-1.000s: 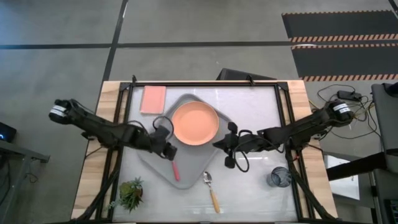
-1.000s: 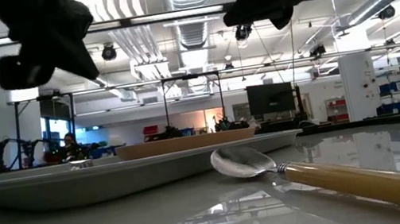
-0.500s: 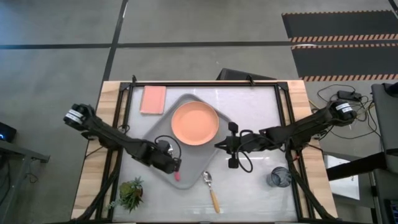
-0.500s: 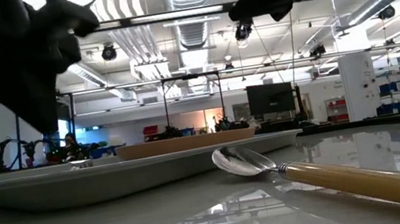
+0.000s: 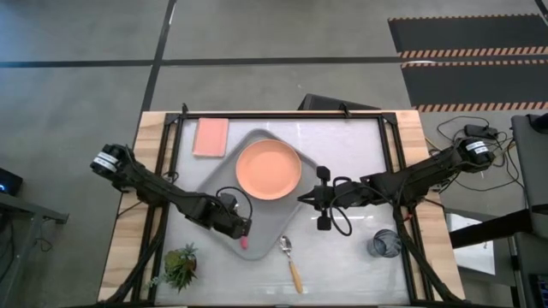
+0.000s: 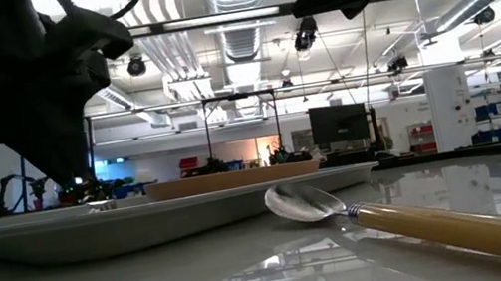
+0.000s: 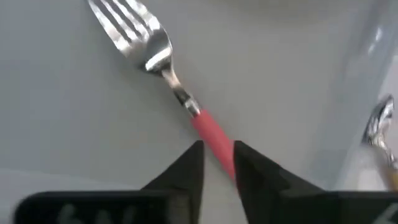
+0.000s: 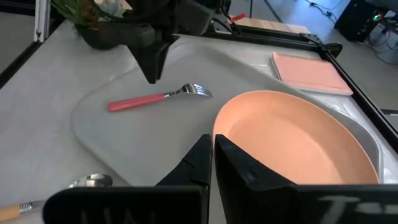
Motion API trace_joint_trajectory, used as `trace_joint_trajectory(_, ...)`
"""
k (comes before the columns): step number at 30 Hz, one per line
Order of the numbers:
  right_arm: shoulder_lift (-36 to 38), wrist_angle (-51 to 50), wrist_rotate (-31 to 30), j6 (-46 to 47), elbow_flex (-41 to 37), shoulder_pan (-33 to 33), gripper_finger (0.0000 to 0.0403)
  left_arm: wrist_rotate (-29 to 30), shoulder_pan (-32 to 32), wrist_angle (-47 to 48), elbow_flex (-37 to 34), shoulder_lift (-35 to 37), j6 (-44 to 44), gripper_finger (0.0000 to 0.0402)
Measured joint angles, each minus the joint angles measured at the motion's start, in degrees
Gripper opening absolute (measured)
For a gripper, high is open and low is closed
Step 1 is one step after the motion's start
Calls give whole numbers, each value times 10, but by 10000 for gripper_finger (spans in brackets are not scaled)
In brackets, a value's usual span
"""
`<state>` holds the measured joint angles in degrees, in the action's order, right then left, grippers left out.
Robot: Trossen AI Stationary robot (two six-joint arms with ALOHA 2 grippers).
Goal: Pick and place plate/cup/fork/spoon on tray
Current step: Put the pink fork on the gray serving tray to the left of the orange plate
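The fork (image 7: 163, 68) with its pink-red handle lies flat on the light grey tray (image 5: 218, 184), near the tray's near edge (image 5: 243, 242). My left gripper (image 7: 217, 152) points down over the handle, open by a narrow gap. Its fingertips stand on either side of the handle and, in the right wrist view (image 8: 152, 78), just above it. The salmon plate (image 5: 268, 169) sits on the tray. My right gripper (image 5: 306, 198) is shut and empty beside the plate's right rim. The spoon (image 5: 292, 263) and the dark cup (image 5: 384, 244) rest on the table.
A flat pink rectangle (image 5: 211, 137) lies at the tray's far left. A small potted plant (image 5: 180, 265) stands at the near left corner. The spoon (image 6: 424, 219) lies just off the tray's near right edge. The table has free room at the far right.
My left gripper has gone toward the table's near edge and down, from beside the plate to over the fork's handle. The fork has stayed flat on the tray. My right gripper has hardly moved.
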<state>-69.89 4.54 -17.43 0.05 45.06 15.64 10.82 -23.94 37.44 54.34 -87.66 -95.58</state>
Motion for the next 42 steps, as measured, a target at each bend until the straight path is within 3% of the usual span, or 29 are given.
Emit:
trace_joint_trajectory(5,0,-3,0,-1,0,0,9,51,6,-5,-3,-16,-24,151)
trace_joint_trajectory(9,0,-15,-1,-1,-1,0,9,68,8,-13,-1,-49,-29,191)
trace_joint_trajectory(19,0,-15,-1,3,-1,0,9,71,8,-10,-3,-76,-31,200)
trace_joint_trajectory(25,0,-15,-1,3,-1,0,9,72,8,-8,-3,-94,-31,160)
trace_joint_trajectory(34,0,-29,-1,9,-1,0,9,82,9,-12,-3,-93,-32,22)
trace_joint_trajectory(42,0,-34,-1,15,-1,0,9,110,8,-7,-2,-62,-11,12)
